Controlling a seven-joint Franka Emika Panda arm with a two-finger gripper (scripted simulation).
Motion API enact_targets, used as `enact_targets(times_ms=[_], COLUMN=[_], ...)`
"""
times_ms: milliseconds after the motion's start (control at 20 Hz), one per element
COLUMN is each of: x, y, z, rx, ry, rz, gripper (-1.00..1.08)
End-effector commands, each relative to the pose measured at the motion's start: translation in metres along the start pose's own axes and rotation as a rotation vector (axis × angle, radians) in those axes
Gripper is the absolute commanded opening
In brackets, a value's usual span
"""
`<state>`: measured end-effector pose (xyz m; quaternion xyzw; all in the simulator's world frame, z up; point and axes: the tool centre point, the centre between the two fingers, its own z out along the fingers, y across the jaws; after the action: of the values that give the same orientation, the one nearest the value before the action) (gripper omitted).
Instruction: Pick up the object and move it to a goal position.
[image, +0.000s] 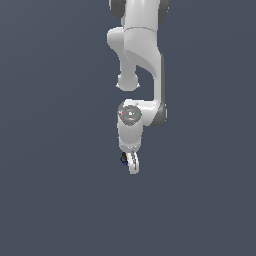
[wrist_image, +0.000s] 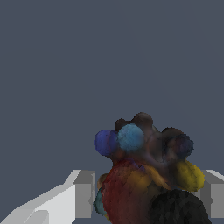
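Note:
The object (wrist_image: 144, 175) is a dark, lumpy thing with blue, red, yellow and teal blobs. In the wrist view it fills the gap between my two white fingers (wrist_image: 83, 194), and both seem to touch it. In the exterior view it is a tiny dark speck (image: 123, 159) at the tip of my white gripper (image: 131, 164), on the side toward the exterior view's left. My gripper (wrist_image: 148, 199) is shut on the object. The arm hangs straight down from the top of the exterior view. The lower part of the object is cut off in the wrist view.
A plain blue-grey surface (image: 60, 200) lies all around the gripper in both views. No other objects or edges show. No goal marker shows.

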<state>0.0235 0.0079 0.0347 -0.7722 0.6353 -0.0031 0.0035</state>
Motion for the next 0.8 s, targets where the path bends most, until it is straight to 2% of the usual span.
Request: enact_targets(times_ms=[0, 750], x=[0.0, 0.012], y=[0.003, -0.011], z=[0.005, -0.005], rx=[-0.01, -0.003], ry=[-0.001, 0.0], rz=[0.0, 0.0], gripper=[-1.0, -1.0])
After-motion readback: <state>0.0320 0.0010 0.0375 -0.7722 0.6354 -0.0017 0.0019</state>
